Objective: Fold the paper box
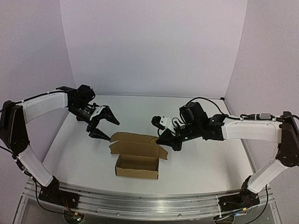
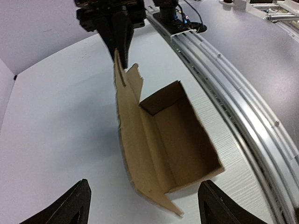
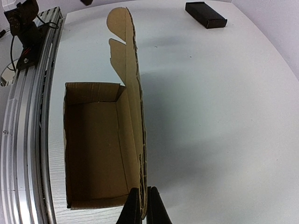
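Pinched shut, my right gripper [image 3: 143, 207] clamps the paper box [image 1: 137, 166] by the top edge of its lid panel, at the panel's right end. Only my two dark fingertips [image 3: 132, 211] show, at the bottom of the right wrist view; everything behind them is cut off.

The box is brown cardboard, an open tray facing up on the white table [image 1: 210, 163]. The lid panel stands upright along the tray's far long side. From the right wrist I see the panel edge-on, so its face is hard to read.

My left gripper [image 1: 110, 129] hovers just off the panel's left end, jaws spread wide, holding nothing and clear of the cardboard. Its wrist view shows only two dark tips at the bottom corners.

A black rectangular block [image 3: 205, 14] lies well beyond the box's left end, on the lid side. I cannot make it out from overhead. A metal rail [image 3: 28, 116] runs along the box's near side.
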### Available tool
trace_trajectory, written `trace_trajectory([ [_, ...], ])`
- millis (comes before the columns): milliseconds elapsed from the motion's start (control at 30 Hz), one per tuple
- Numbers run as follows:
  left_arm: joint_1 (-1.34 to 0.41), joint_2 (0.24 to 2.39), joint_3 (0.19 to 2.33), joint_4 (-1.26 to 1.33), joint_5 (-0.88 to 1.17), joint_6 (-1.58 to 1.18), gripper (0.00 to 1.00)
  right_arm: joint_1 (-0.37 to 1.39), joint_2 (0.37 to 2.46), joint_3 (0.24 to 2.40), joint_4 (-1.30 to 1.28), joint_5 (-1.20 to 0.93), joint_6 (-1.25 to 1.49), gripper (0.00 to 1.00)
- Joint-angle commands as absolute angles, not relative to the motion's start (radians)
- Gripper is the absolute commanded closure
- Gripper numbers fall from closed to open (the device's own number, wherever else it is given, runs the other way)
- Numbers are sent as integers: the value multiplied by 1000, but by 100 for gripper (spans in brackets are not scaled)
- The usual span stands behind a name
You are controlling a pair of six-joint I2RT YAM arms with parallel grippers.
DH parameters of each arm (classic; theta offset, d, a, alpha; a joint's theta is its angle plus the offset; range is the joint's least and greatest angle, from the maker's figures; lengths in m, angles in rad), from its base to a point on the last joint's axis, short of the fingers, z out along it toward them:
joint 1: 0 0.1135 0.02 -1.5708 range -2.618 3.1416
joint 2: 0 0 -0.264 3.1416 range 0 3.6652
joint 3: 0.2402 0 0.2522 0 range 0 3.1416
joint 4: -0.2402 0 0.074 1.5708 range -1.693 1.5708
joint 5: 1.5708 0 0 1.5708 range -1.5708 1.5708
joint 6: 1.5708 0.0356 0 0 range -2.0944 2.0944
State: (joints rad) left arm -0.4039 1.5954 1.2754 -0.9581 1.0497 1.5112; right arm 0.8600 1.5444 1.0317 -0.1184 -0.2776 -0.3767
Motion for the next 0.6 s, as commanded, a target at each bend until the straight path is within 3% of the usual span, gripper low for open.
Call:
trace_trajectory([
  [0, -347, 1627, 1300, -1002, 1014, 1668, 19, 860, 1521, 1025, -100, -276, -379, 100],
  [233, -336, 1676, 1231, -728, 997, 1571, 20, 860, 1514, 1020, -100, -277, -377, 100],
  [567, -434, 1689, 1233, -805, 1044, 1520, 20, 860, 1516, 1012, -100, -267, -373, 100],
])
